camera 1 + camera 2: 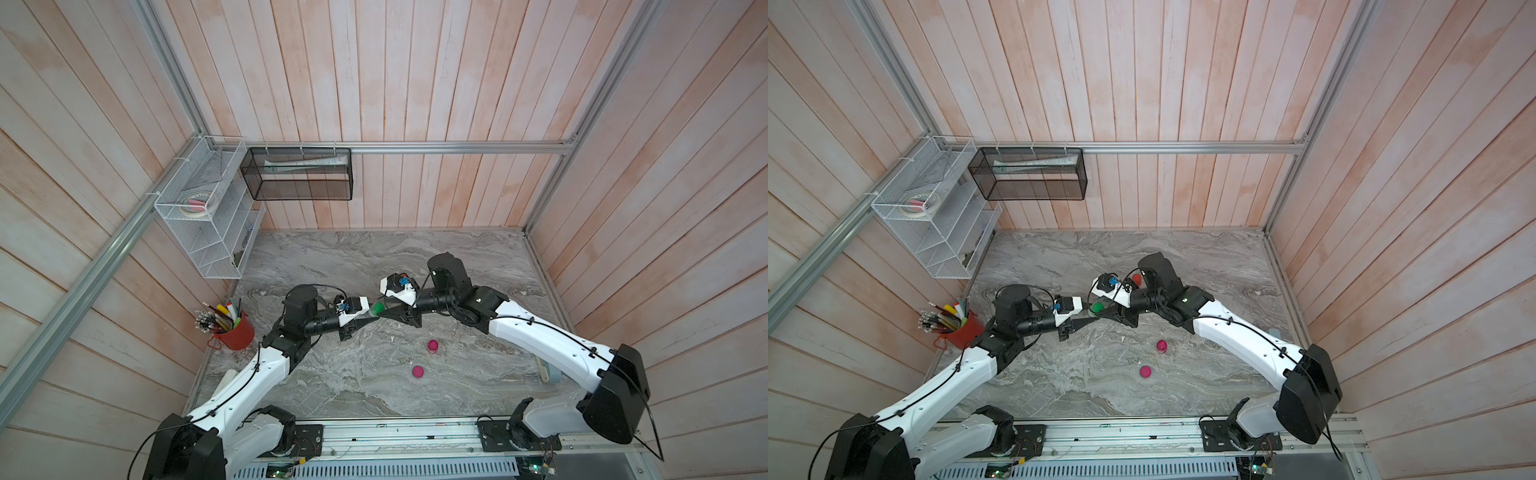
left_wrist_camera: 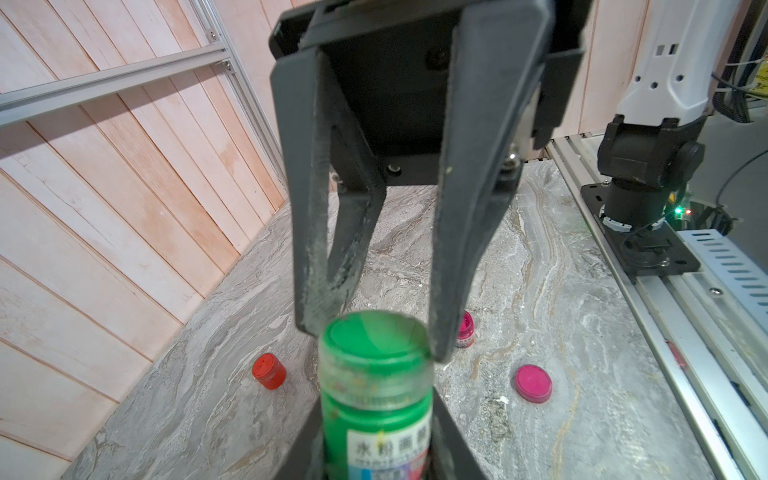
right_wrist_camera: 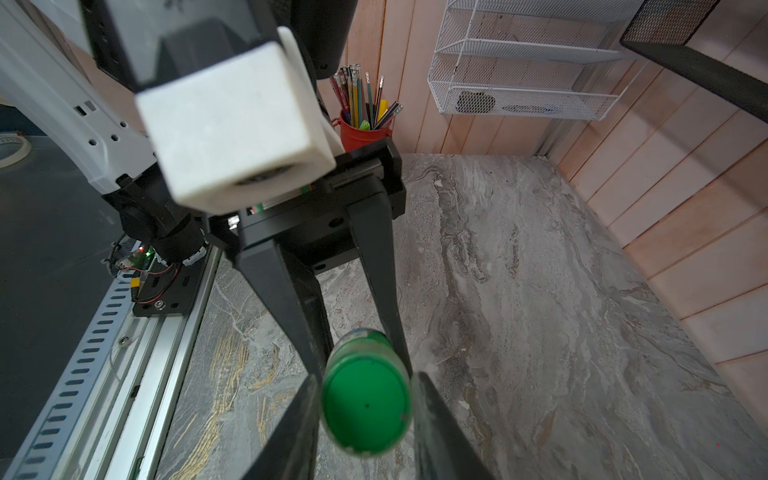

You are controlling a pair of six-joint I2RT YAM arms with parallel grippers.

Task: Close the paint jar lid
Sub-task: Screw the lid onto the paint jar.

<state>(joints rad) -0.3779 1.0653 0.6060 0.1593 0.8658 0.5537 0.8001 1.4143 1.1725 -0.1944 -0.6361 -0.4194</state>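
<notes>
The left gripper pinches the body of a small green-paint plastic jar, held above the grey marble tabletop, out toward mid-table from the red metal pencil cup. A round green lid sits on the jar mouth. The right gripper has its fingers narrowly spread and flanking the lid; can't tell if they're gripping it. Farther from the cup, a small pink jar and a flat pink lid sit apart on the tabletop.

Soft, even light; wide-angle bending.
Wall planks bow toward the edges in both top views; shadows on the marble surface are faint; in the right wrist view the white camera housing and green lid blur.
</notes>
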